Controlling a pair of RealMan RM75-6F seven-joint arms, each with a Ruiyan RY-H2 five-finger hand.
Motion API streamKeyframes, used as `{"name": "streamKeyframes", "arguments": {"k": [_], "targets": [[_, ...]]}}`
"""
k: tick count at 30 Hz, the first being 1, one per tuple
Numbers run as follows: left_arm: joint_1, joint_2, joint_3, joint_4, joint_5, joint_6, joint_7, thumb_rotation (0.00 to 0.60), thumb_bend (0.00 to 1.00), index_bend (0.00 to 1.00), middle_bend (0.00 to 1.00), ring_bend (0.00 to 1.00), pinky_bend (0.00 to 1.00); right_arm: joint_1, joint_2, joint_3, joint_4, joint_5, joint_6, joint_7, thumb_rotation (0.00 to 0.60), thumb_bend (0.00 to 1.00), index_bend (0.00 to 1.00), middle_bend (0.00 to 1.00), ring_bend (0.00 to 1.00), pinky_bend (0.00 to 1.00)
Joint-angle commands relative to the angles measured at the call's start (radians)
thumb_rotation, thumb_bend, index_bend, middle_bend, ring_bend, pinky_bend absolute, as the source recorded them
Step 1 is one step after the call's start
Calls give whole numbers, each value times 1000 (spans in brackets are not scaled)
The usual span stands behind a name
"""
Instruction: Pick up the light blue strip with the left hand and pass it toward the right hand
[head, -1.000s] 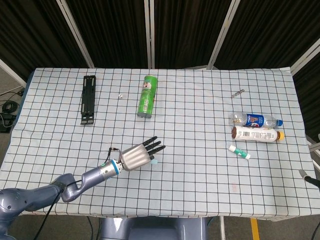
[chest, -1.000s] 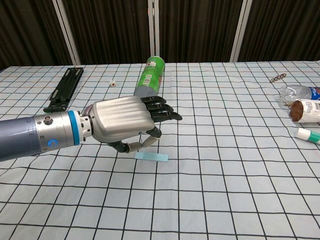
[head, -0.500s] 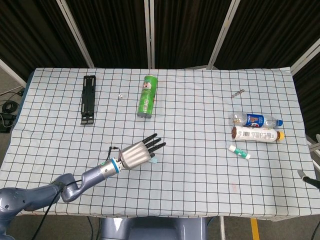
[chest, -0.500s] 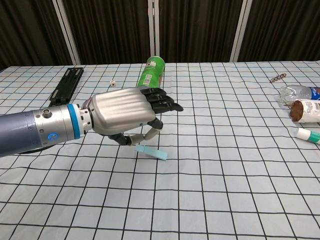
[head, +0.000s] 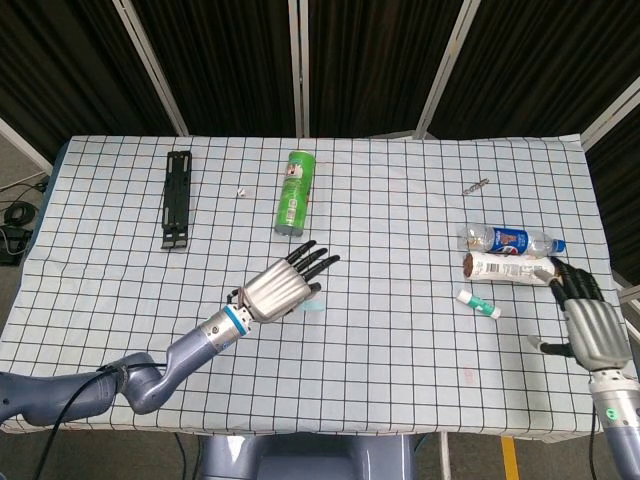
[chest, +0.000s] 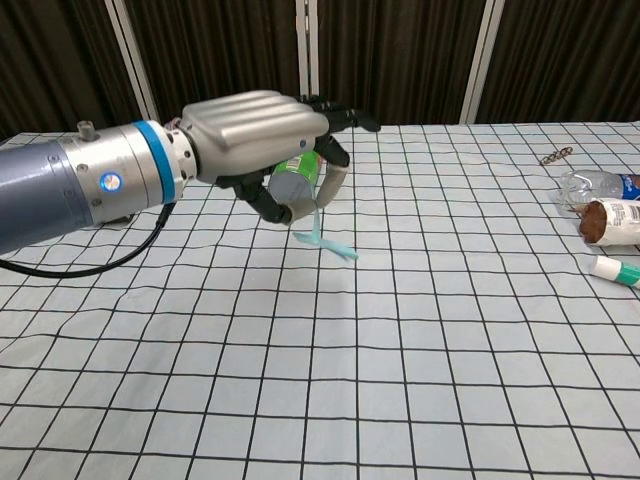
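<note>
Your left robot hand (chest: 262, 130) is pinching one end of the light blue strip (chest: 326, 240) between thumb and finger, dangling it above the checkered desk (head: 400, 330) in front of the green can (head: 294, 193). The strip is sagging, apparently thin, light and floppy. Your right robot hand (head: 590, 325) is moving in spread and empty; its best hold looks like the free end.

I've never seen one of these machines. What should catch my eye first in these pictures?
Most striking is the silver left hand raised above the checked table, pinching a light blue strip that dangles from its fingers. At the table's right edge the right hand moves in with fingers apart, holding nothing, beside two bottles lying on their sides. A green can lies behind the left hand.
</note>
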Motion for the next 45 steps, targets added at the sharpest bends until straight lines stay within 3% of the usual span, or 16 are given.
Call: {"name": "streamKeyframes", "arguments": {"k": [1, 6, 14, 27, 35, 45], "targets": [[-8, 65, -82, -143, -165, -38, 138, 600, 574, 851, 0, 0, 0, 81, -10, 14, -34, -8, -91, 22, 600, 0, 269, 0, 0, 0], [-47, 113, -143, -274, -379, -20, 277, 600, 574, 851, 0, 0, 0, 207, -82, 69, -84, 68, -223, 25, 600, 0, 325, 0, 0, 0], [-96, 155, -172, -336, -533, 21, 324, 600, 574, 851, 0, 0, 0, 342, -230, 128, -99, 282, -349, 25, 600, 0, 379, 10, 0, 0], [-157, 134, -160, -315, -631, 37, 283, 600, 574, 851, 0, 0, 0, 439, -409, 168, -96, 458, -242, -107, 600, 123, 459, 41, 0, 0], [-201, 102, -152, -298, -667, 43, 266, 600, 574, 851, 0, 0, 0, 442, -484, 157, -73, 435, -165, -125, 600, 152, 496, 41, 0, 0], [-237, 72, -148, -291, -730, 79, 259, 600, 574, 851, 0, 0, 0, 437, -492, 154, -69, 433, -159, -108, 600, 183, 530, 46, 0, 0]]}}
